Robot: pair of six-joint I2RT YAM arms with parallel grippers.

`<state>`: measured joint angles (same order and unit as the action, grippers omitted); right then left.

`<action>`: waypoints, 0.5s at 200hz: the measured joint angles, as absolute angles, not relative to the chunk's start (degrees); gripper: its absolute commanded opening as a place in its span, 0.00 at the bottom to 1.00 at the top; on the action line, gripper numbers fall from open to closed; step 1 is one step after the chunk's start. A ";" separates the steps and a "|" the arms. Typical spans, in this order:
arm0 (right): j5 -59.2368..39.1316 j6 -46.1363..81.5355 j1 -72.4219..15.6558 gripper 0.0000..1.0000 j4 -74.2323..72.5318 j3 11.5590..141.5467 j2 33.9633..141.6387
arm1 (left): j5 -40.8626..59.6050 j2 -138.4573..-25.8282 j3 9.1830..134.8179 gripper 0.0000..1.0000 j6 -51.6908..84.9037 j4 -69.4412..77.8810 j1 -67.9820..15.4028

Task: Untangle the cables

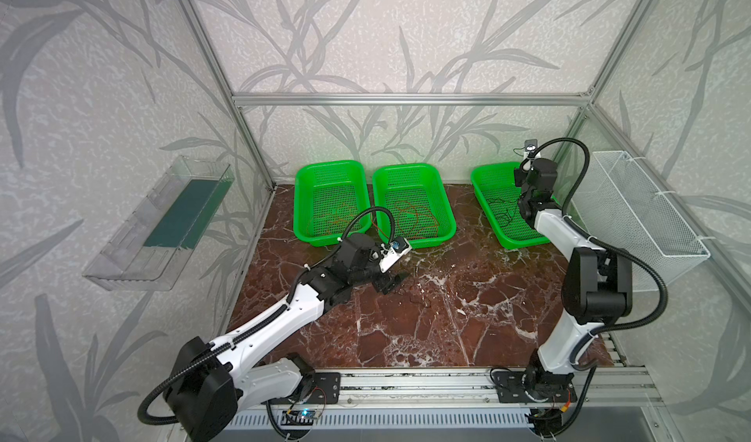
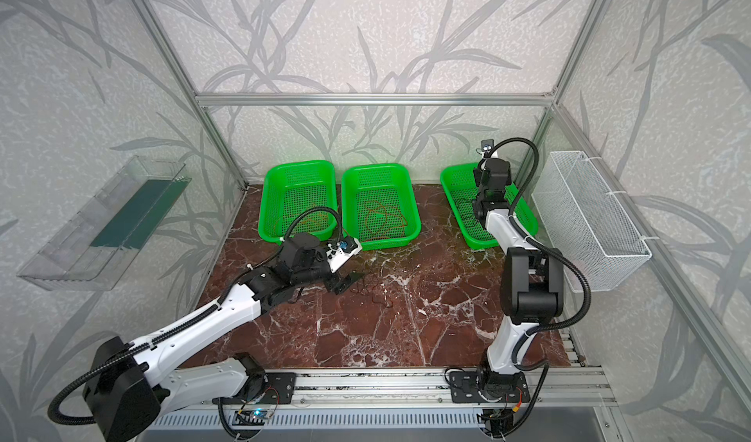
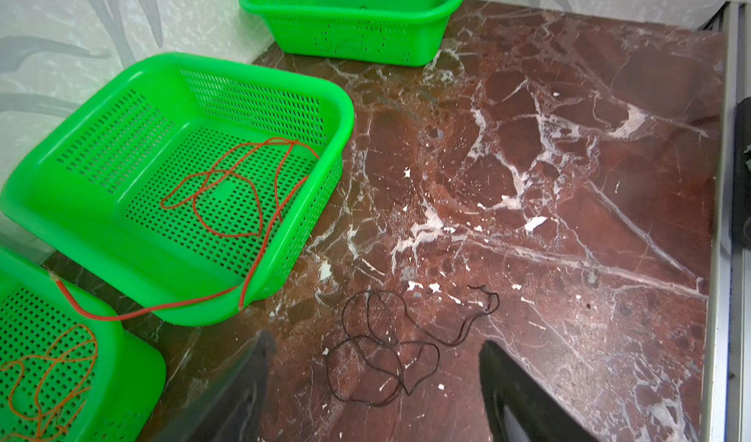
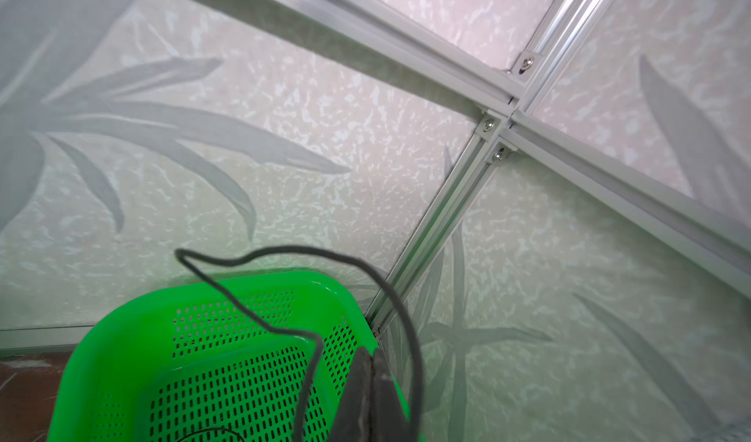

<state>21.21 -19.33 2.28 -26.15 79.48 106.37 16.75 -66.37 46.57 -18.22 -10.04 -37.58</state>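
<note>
A dark thin cable [image 3: 382,346] lies in loose loops on the marble table [image 3: 569,216], and my left gripper [image 3: 378,362] hangs open just over it, one finger on each side. A red cable [image 3: 162,308] lies in the middle green basket [image 1: 406,167] and trails over its rim to the left basket [image 1: 325,163], which holds an orange cable [image 3: 44,371]. My right gripper [image 4: 372,354] is raised over the right green basket [image 1: 487,171]. It is shut on a black cable [image 4: 284,251] that arches around its fingertips.
A white wire-mesh basket [image 1: 634,216] hangs on the right wall close to the right arm. A clear plastic tray [image 1: 162,224] hangs on the left wall. An aluminium rail [image 1: 406,383] runs along the table's front edge.
</note>
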 measured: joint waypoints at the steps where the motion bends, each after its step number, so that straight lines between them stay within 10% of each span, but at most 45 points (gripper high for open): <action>1: 21.23 -19.25 2.35 0.00 -26.15 79.50 106.54 | 16.73 -66.39 46.54 0.81 -18.22 -10.09 -37.58; 22: 21.61 -17.76 4.43 0.04 -25.39 79.70 111.20 | 16.49 -66.63 46.30 0.81 -18.17 -11.03 -37.58; 48: 20.56 -16.51 6.39 0.55 -21.30 80.75 115.68 | 16.53 -67.02 46.30 0.80 -18.22 -11.16 -37.58; 75: 17.34 -14.83 6.90 0.76 -12.95 82.52 116.53 | 16.58 -69.17 46.26 0.74 -18.72 -11.40 -37.58; 83: 16.16 -14.13 6.79 0.99 -11.16 82.11 115.90 | 16.58 -70.00 46.17 0.73 -19.05 -11.46 -37.58; 100: 13.78 -12.71 6.68 0.99 -7.46 79.75 113.23 | 16.58 -72.29 45.95 0.73 -20.10 -11.44 -37.58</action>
